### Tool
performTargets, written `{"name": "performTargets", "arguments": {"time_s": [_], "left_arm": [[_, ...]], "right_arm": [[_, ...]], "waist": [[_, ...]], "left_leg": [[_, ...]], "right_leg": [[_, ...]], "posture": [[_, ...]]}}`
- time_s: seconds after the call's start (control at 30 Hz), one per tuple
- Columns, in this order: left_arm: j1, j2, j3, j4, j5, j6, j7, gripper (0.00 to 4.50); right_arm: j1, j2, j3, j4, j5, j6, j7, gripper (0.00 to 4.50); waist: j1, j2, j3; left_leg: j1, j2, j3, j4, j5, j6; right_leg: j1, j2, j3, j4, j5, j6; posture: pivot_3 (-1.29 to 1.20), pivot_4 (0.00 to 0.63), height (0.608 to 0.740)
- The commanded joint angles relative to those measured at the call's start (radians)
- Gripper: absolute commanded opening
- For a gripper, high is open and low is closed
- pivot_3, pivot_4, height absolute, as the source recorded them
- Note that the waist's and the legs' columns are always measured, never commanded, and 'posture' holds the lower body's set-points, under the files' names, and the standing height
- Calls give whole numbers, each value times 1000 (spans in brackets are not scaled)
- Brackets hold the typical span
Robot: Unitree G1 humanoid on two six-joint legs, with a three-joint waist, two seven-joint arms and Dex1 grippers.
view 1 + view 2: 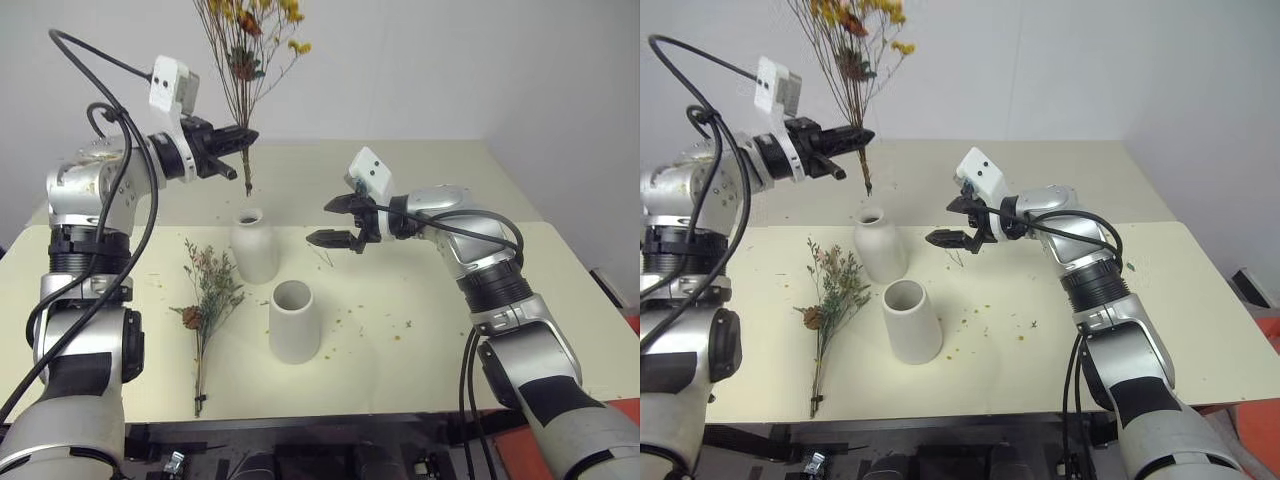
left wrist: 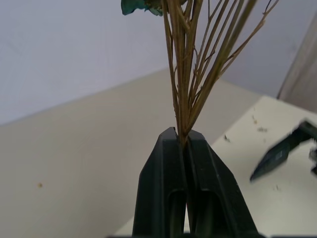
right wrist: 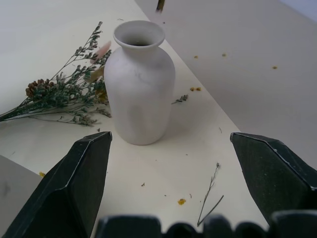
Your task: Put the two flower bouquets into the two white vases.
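From the head camera, the left gripper [image 1: 243, 135] is clamped on the yellow-orange bouquet [image 1: 247, 45], stems dangling just above the bottle-shaped vase [image 1: 254, 245], while the grey-green bouquet [image 1: 207, 300] lies flat on the table [image 1: 450, 330] beside the wide-mouthed vase [image 1: 294, 321]. On the left wrist camera the fingers [image 2: 161, 193] pinch the thin stems tight, and they could splay and catch the narrow rim. The right wrist camera shows the right gripper [image 3: 171, 168] spread wide, empty, facing the bottle; a nudge could tip it.

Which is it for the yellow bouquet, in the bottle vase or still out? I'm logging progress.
Out. The left gripper holds the yellow bouquet upright, its stem ends hanging just above the bottle vase mouth, not inside it.
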Motion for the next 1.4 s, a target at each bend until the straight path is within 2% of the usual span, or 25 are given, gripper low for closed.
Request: {"name": "performTargets", "arguments": {"time_s": [0.03, 0.47, 0.5, 0.63, 0.9, 1.07, 1.23, 1.37, 1.4], "left_arm": [[15, -1, 41, -67, -14, -36, -25, 12], [142, -21, 65, -213, -21, 16, 11, 12], [153, -20, 68, -227, -22, 26, 16, 532], [191, -17, 88, -284, -38, 70, 46, 1657], [260, 19, 148, -423, -80, 168, 109, 4406], [339, 88, 209, -539, -110, 255, 148, 4480], [456, 211, 318, -668, -188, 419, 151, 4480], [452, 446, 254, -740, -273, 750, 106, 4480], [443, 477, 242, -744, -292, 796, 100, 4480]], "right_arm": [[1, -16, -25, -56, 1, 6, -1, 4500], [10, -26, -23, -75, 0, 14, -1, 4500], [10, -26, -23, -75, 0, 13, 0, 4500], [11, -26, -21, -75, -1, 12, 2, 4500], [14, -29, -22, -80, 1, 12, 8, 4500], [17, -32, -21, -84, 0, 12, 10, 4500], [33, -47, -24, -112, 6, 18, 16, 4500], [79, -95, -32, -186, 25, 26, 54, 4500], [88, -104, -33, -199, 28, 27, 61, 4500]], "waist": [[1, 0, 0], [1, 0, 0], [2, 0, 0], [2, 0, 0], [1, 0, 0], [0, 0, 0], [-2, 0, 0], [-1, -1, 1], [0, -1, 1]], "left_leg": [[0, 0, 0, 0, 0, 0], [0, 0, -1, 0, 0, 0], [0, 0, -1, 0, 0, 0], [0, -1, -1, 0, 0, 0], [0, 0, -1, 0, 0, 0], [0, 0, -1, 0, 0, 0], [0, 0, -1, 0, 0, 0], [-1, 0, -1, 0, 0, 0], [-1, 0, -1, 0, 0, 0]], "right_leg": [[0, 0, 0, 4, 0, 0], [-1, 0, 0, 6, 0, 0], [-1, 0, 0, 6, 0, 0], [-1, 0, 0, 6, 0, 0], [-1, 0, 0, 6, 0, 0], [-2, 0, 0, 6, 0, 0], [-3, 0, 0, 5, 0, 0], [-4, 0, 0, 6, -1, 1], [-4, 0, 0, 5, -2, 2]], "posture": [[0, 150, 740], [0, 150, 740], [0, 150, 740], [0, 150, 740], [0, 150, 740], [0, 150, 740], [0, 150, 740], [0, 150, 740], [0, 150, 740]]}}
